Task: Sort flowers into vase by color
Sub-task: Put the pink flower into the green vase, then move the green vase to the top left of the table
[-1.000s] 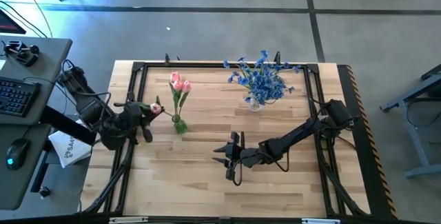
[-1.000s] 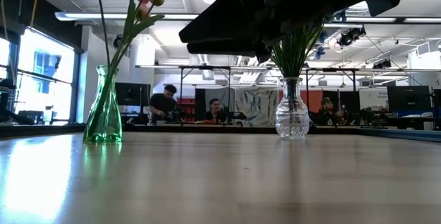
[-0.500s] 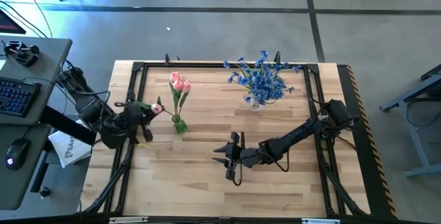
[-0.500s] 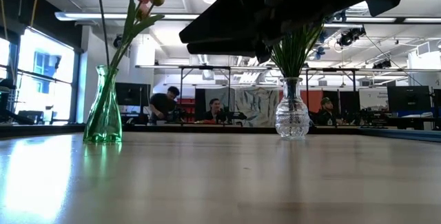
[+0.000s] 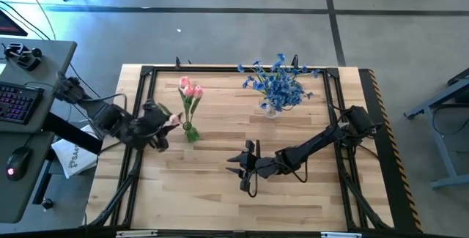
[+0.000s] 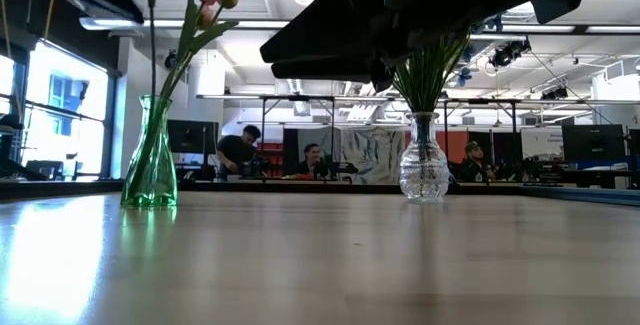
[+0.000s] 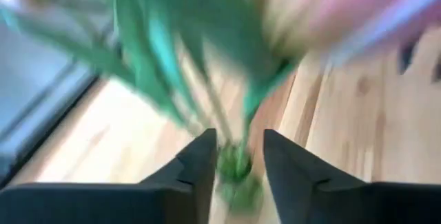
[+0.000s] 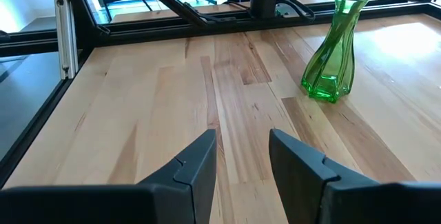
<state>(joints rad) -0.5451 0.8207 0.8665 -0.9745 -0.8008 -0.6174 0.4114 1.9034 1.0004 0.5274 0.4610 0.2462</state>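
- We see a pink flower [image 5: 173,120] being let go by the left pincer [image 5: 163,121], its green stem between the two fingers, just beside the green vase [image 5: 190,130].
- Three more pink flowers [image 5: 190,88] stand in that green vase on the left part of the worktop [image 5: 220,187].
- The blue flowers [image 5: 277,84] sit in a clear vase [image 6: 424,173] near the far edge.
- The right pincer [image 5: 245,166] hovers mid-worktop, released, fingers apart.
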